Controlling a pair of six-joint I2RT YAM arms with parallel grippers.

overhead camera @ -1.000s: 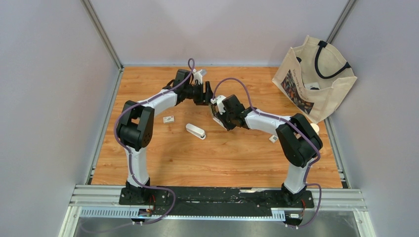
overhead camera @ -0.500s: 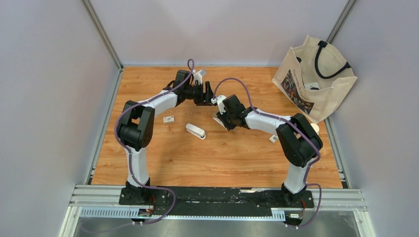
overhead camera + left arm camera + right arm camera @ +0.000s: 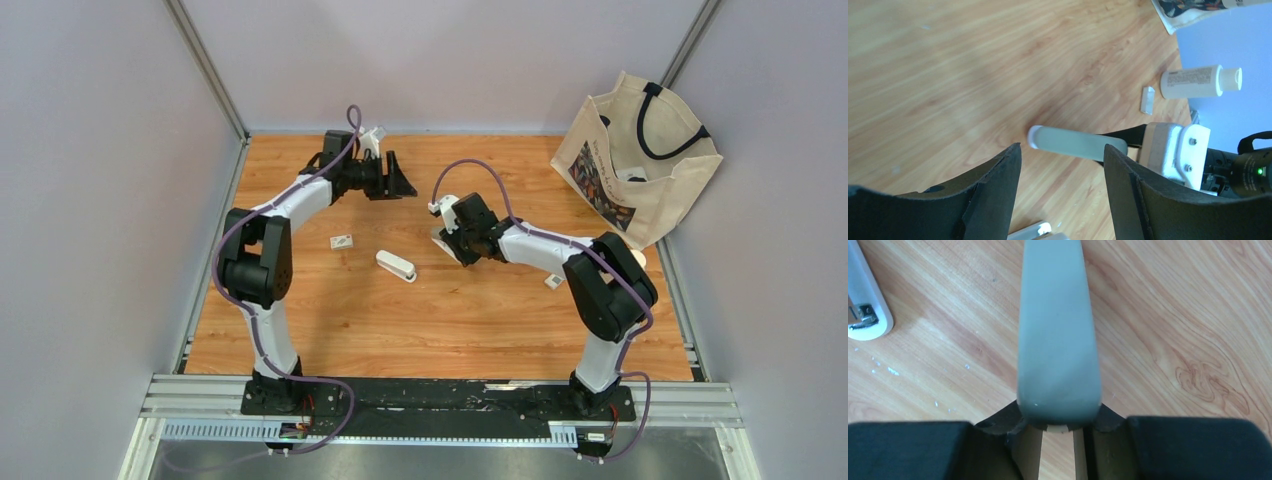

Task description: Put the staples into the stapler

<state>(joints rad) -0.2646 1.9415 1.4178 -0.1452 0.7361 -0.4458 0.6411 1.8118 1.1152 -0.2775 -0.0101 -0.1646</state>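
Note:
My right gripper [image 3: 445,243] is shut on the near end of a pale grey stapler [image 3: 1057,325], which sticks out forward just above the wooden table; it also shows in the left wrist view [image 3: 1075,143]. A second white stapler part [image 3: 396,266] lies flat on the table to the left, with a metal piece at its end [image 3: 864,312]. My left gripper [image 3: 398,180] is open and empty, hovering at the back, apart from the held stapler [image 3: 438,236]. In its own view its fingers [image 3: 998,185] frame the stapler from a distance. I cannot make out the staples strip.
A small white box [image 3: 342,241] lies left of the white part. Another small white piece [image 3: 553,281] and a white bottle [image 3: 1200,82] lie at the right. A cream tote bag [image 3: 640,160] stands at the back right. Grey walls enclose the table.
My left gripper has pulled back to the left, away from the right gripper and the held stapler. The right arm has hardly moved.

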